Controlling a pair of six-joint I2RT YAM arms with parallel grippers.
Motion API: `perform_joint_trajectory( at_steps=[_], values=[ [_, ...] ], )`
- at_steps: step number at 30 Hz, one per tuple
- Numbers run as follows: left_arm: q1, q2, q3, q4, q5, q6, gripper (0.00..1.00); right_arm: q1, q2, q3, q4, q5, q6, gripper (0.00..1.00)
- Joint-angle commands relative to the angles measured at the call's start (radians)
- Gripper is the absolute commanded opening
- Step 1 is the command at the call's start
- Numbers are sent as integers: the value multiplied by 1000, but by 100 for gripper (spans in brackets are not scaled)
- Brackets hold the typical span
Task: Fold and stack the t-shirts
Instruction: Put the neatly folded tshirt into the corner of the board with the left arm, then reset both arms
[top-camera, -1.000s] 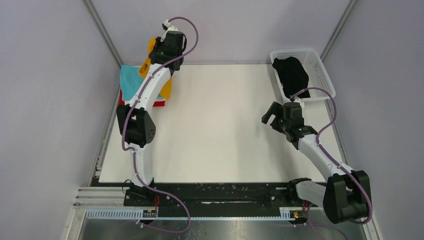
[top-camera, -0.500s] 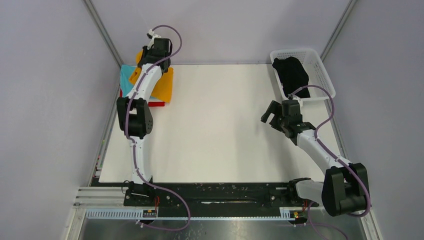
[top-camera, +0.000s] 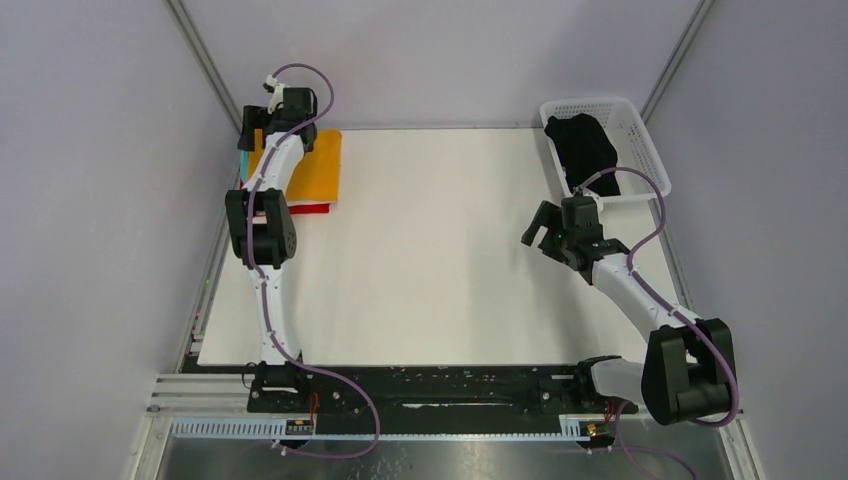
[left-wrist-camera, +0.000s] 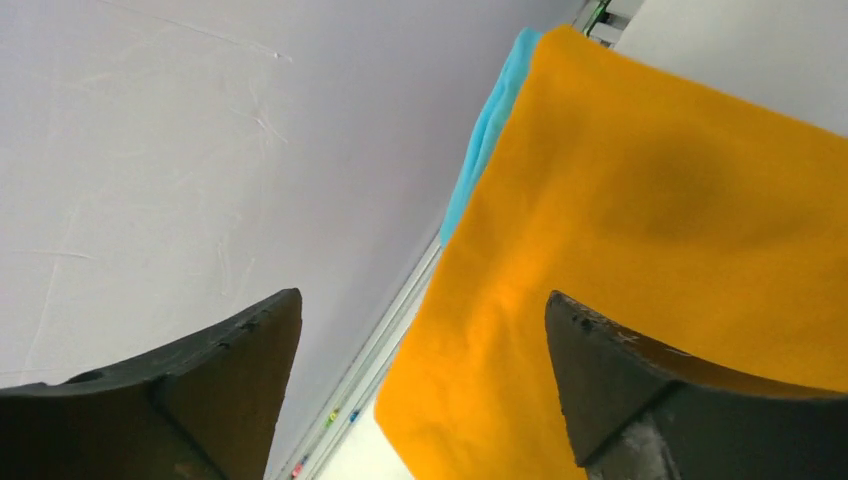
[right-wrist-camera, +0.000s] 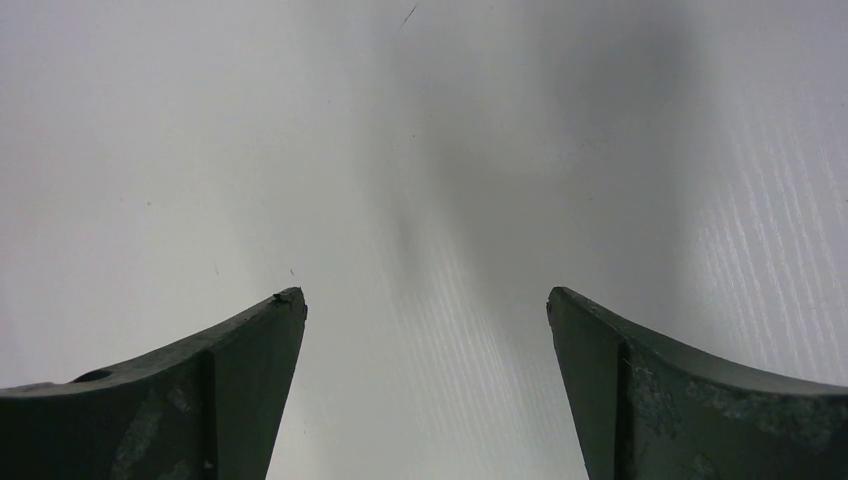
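Observation:
A folded mustard-orange t-shirt (top-camera: 315, 165) (left-wrist-camera: 650, 220) lies flat on top of the stack at the table's far left corner. Beneath it, a red t-shirt's edge (top-camera: 315, 208) shows at the near side and a teal t-shirt's edge (left-wrist-camera: 490, 130) peeks out toward the wall. My left gripper (top-camera: 252, 133) (left-wrist-camera: 420, 310) hangs open just over the stack's far left edge, with nothing between its fingers. A black t-shirt (top-camera: 583, 148) lies crumpled in the white basket (top-camera: 632, 125). Right of centre, my right gripper (top-camera: 535, 228) (right-wrist-camera: 425, 300) stands open and empty above the bare table.
The white table (top-camera: 430, 250) spreads between the stack and the basket. Grey walls and metal frame posts close in the far left corner right beside my left gripper. The basket stands at the far right corner, behind my right arm.
My left gripper has opened and let go of the orange t-shirt, which now lies flat on the stack. The left arm swung left toward the corner. The right arm barely moved.

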Motion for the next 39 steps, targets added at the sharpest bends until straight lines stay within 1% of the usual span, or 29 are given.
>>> perform_joint_trajectory(
  at_steps=[1,7,10,13,14,17,20,23,27,31,34,36,39],
  values=[
    [5,-29,42,-66,32,-157,98,-2,-26,45,-42,28,-15,100],
    [5,-174,-74,-149,254,-410,99,-3,-102,16,-52,31,-1,100],
    [3,-265,-171,-141,385,-526,99,-3,-135,-10,-56,37,2,100],
    [1,-352,-278,-101,519,-616,99,-3,-163,-34,-58,39,2,100],
    [-2,-379,-310,-85,568,-628,99,-3,-172,-41,-59,41,-3,100],
    [-14,-461,-397,-76,609,-689,99,-3,-199,-65,-56,44,-2,99],
    [-28,-592,-560,-24,693,-718,99,-3,-242,-99,-37,43,-7,99],
    [-59,-730,-747,64,825,-697,99,-3,-277,-122,-29,57,-27,99],
    [-92,-923,-983,135,1002,-655,99,-2,-327,-147,-27,82,-35,100],
    [-147,-1138,-1257,289,1039,-654,99,-3,-379,-182,1,87,-38,100],
    [-165,-1247,-1413,399,1063,-722,99,-3,-426,-234,64,113,-13,100],
    [-171,-1284,-1471,442,1073,-749,99,-2,-462,-266,88,148,-7,99],
    [-172,-1303,-1475,445,1056,-757,99,-3,-520,-302,82,181,-31,99]
  ],
)
